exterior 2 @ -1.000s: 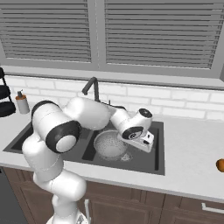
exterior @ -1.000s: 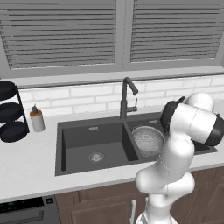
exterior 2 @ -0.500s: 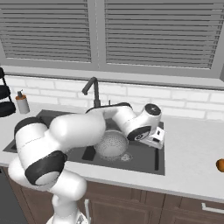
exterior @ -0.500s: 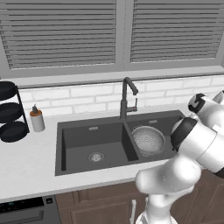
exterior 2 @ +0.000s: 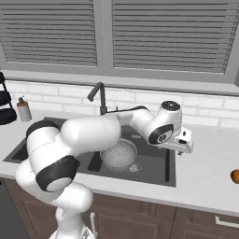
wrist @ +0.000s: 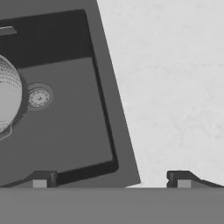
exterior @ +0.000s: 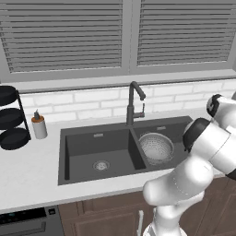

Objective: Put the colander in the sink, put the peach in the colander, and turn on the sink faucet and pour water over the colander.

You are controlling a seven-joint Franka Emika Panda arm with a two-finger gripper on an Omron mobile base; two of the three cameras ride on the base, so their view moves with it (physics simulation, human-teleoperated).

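We see silver perforated metal colander point(exterior 2: 119, 154) in dark grey double-basin sink point(exterior 2: 170, 164), right basin; claw point(wrist: 111, 179) spread, empty, over sink's rim; small orange peach point(exterior 2: 235, 176) at counter's 3 o'clock.

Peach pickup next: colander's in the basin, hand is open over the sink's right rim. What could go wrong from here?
1. The peach sits at the far right of the counter, at the frame edge; it's round, so a slightly off grasp may nudge it away.
2. The hand hangs well above the sink rim; a low sweep could clip it.
3. The colander sits left of the drain, so a centred drop could miss it.
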